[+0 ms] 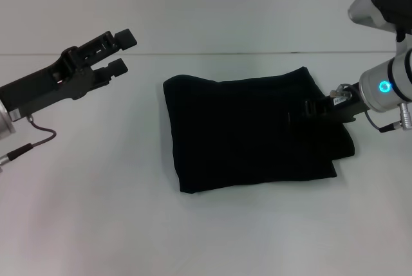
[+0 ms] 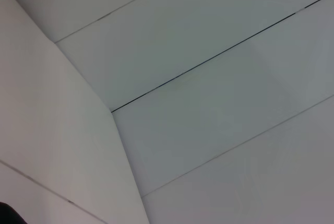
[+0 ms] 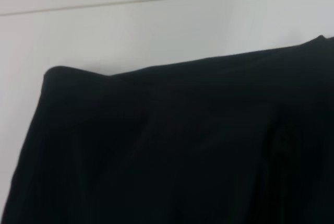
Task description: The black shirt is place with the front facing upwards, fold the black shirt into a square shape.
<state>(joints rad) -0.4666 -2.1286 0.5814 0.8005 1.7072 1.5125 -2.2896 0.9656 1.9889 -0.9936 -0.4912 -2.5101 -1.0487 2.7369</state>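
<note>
Right hand on folded black shirt — left hand agape.

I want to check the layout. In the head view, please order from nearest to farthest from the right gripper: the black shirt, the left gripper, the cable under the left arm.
1. black shirt, centre, under the right gripper.
2. left gripper, left side, raised.
3. cable, far left edge.

My left claw: matte black, two blocky ridged fingers on a long black body, thin grey cable looping below. My right claw: black, on a silver wrist with a glowing cyan ring and grey cabling
</note>
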